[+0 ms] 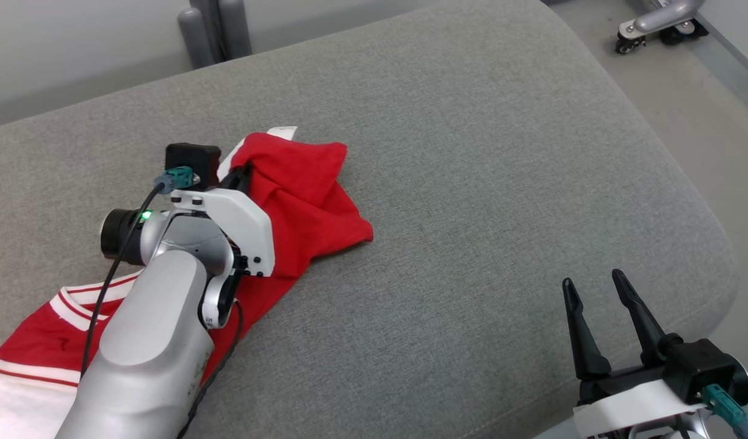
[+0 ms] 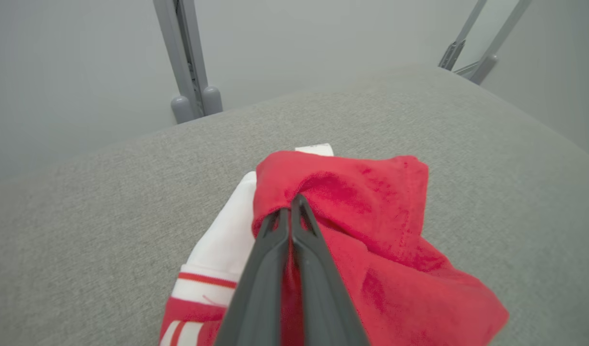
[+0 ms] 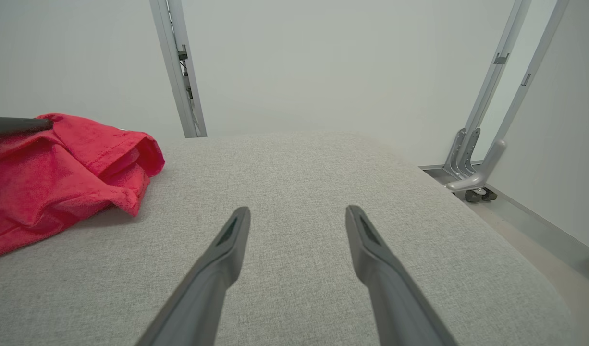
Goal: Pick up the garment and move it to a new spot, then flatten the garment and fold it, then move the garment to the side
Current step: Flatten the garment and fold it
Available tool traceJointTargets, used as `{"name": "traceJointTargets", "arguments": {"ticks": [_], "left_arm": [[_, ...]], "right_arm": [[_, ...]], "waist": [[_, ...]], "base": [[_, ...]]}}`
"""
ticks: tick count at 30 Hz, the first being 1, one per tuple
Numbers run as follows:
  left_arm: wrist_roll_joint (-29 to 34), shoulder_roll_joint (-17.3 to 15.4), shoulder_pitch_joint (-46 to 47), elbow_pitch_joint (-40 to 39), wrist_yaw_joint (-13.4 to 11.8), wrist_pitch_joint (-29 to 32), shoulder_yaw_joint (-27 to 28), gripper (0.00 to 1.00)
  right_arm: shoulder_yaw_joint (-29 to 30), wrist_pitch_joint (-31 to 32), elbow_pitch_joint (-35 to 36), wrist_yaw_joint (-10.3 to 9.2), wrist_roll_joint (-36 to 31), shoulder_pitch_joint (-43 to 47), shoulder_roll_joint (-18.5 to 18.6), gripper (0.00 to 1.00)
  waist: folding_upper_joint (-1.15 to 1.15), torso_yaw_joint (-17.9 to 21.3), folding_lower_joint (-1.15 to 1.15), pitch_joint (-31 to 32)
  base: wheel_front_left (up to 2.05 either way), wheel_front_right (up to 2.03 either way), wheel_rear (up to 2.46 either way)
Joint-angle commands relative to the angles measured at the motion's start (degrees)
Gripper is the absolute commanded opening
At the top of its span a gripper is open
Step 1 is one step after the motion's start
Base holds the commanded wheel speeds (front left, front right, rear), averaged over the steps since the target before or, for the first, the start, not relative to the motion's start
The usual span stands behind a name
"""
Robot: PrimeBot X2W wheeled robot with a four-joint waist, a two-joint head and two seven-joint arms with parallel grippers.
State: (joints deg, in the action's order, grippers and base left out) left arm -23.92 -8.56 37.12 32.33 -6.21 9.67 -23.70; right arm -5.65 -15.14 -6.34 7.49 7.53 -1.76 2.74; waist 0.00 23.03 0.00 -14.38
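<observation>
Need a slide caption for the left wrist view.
Left end effector shut on a fold of the red garment atop the grey cushion.

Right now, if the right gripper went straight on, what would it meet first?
Probably only the bare cushion: the right gripper points across it, and the garment lies off to its left. Its fingers are raised above the cushion.

Bare grey fabric cushion (image 1: 471, 183) lay open before my right fingers (image 1: 639, 317); the bunched red-and-white cloth garment (image 1: 307, 201) blocked the left
</observation>
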Motion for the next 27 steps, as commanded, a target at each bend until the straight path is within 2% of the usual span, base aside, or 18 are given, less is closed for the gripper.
{"name": "traceJointTargets", "arguments": {"ticks": [1,2,3,4,5,8,13,16,20,24,27], "left_arm": [[-0.06,-0.44,0.76,1.12,-0.33,-0.57,0.4,0.0],[-0.17,-0.18,1.43,3.47,-0.39,-1.51,0.7,0.07],[0.66,-0.51,2.28,5.66,-0.68,-2.71,0.54,0.38],[1.2,-0.98,3.01,7.69,-1.45,-4.18,0.74,0.6],[0.99,-1.14,3.31,9.63,-2.0,-5.47,1.38,1.0],[0.34,-1.24,3.4,13.67,-3.39,-9.52,2.96,1.0],[-2.03,-0.37,1.05,13.92,-0.93,-10.37,3.61,1.0],[-1.97,0.03,-0.38,9.59,-1.63,-10.56,3.14,1.0],[-0.1,0.98,-3.79,0.49,-2.52,-7.59,-0.13,1.0],[2.86,1.45,-7.05,-8.97,-1.79,-1.86,-6.47,1.0],[5.76,1.01,-7.56,-11.69,-1.45,2.3,-10.94,1.0]], "right_arm": [[0.16,-0.02,-0.06,0.01,0.43,-0.39,0.28,1.0],[0.1,-0.02,-0.2,0.01,0.5,-0.31,0.28,1.0],[0.05,-0.02,-0.27,0.01,0.57,-0.22,0.27,1.0],[-0.02,-0.02,-0.33,0.01,0.68,-0.14,0.29,1.0],[-0.01,-0.02,-0.37,0.01,0.84,-0.07,0.29,1.0],[0.41,-0.02,-0.37,0.01,1.1,0.27,0.28,1.0],[1.22,-0.01,-0.27,0.01,0.8,1.4,0.28,1.0],[1.26,-0.01,-0.18,0.01,0.67,2.03,0.28,1.0],[0.68,-0.01,-0.04,0.01,0.51,1.66,0.3,1.0],[0.4,-0.01,0.18,0.01,0.51,1.21,0.29,1.0],[0.01,-0.01,0.03,0.01,0.48,0.87,0.29,1.0]], "waist": [[0.0,0.64,0.0,-0.53],[0.0,0.89,0.0,-0.67],[0.0,1.12,0.0,-0.81],[0.0,1.35,0.0,-0.89],[0.0,1.55,0.0,-0.95],[0.0,1.75,0.0,-0.85],[0.0,0.65,0.0,0.04],[0.0,-0.43,0.0,0.64],[0.0,-0.96,0.0,0.98],[0.0,-0.77,0.0,0.81],[0.0,0.06,0.0,0.3]], "base": [[0.0,0.0,0.0],[0.0,0.0,0.0],[0.0,0.0,0.0],[0.0,0.0,0.0],[0.0,0.0,0.0],[0.0,0.0,0.0],[0.0,0.0,0.0],[0.0,0.0,0.0],[0.0,0.0,0.0],[0.0,0.0,0.0],[0.0,0.0,0.0]]}}
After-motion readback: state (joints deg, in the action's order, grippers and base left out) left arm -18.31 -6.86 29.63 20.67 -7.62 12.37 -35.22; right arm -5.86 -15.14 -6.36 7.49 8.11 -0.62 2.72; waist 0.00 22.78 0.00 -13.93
